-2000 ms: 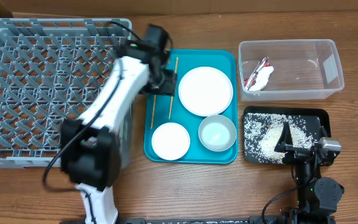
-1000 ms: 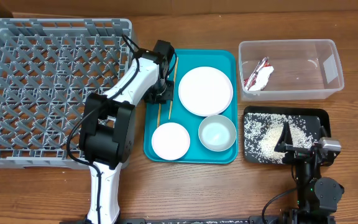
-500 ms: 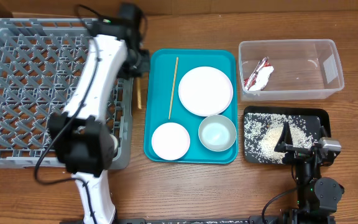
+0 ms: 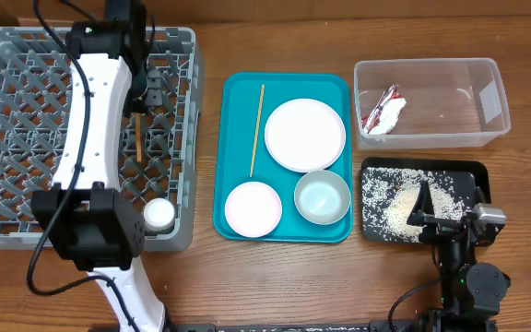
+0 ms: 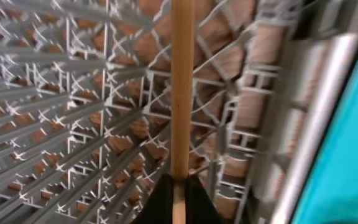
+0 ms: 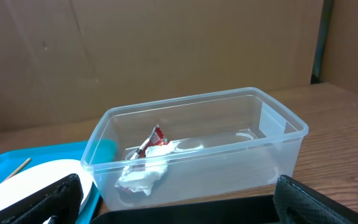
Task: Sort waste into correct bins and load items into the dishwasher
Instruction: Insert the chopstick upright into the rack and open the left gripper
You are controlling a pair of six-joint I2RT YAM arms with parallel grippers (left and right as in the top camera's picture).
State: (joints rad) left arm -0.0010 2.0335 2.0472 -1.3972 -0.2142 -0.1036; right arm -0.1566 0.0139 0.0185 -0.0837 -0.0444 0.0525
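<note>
- The left gripper (image 4: pixel 139 111) is hanging over the right part of the grey dish rack (image 4: pixel 26 120), its jaws pinching tight on one wooden chopstick (image 4: pixel 140 140).
- Seen from the left wrist, the black fingers (image 5: pixel 157 202) are clamping the near end of that stick, and the rest of it is pointing out across the rack's lattice.
- That view is blurred, so I cannot tell whether the far tip is touching the pegs or floating just above them.
- A tiny white cup (image 4: pixel 159 214) is sitting in the rack, in the corner nearest the arm's base.
- The second chopstick (image 4: pixel 257 129) is lying along the left side of the teal tray (image 4: pixel 238 226), just beside the round white plate (image 4: pixel 304 135).
- Two white bowls (image 4: pixel 253 207) are sitting side by side at the tray's near edge.
- The right gripper (image 4: pixel 431 210) is resting over the black tray (image 4: pixel 473 175), jaws spread wide and holding nothing.
- Loose rice (image 4: pixel 390 198) is lying scattered in that tray.
- The clear tub (image 6: pixel 278 134) is holding the red wrapper and tissue (image 6: pixel 146 163) at its left end.
</note>
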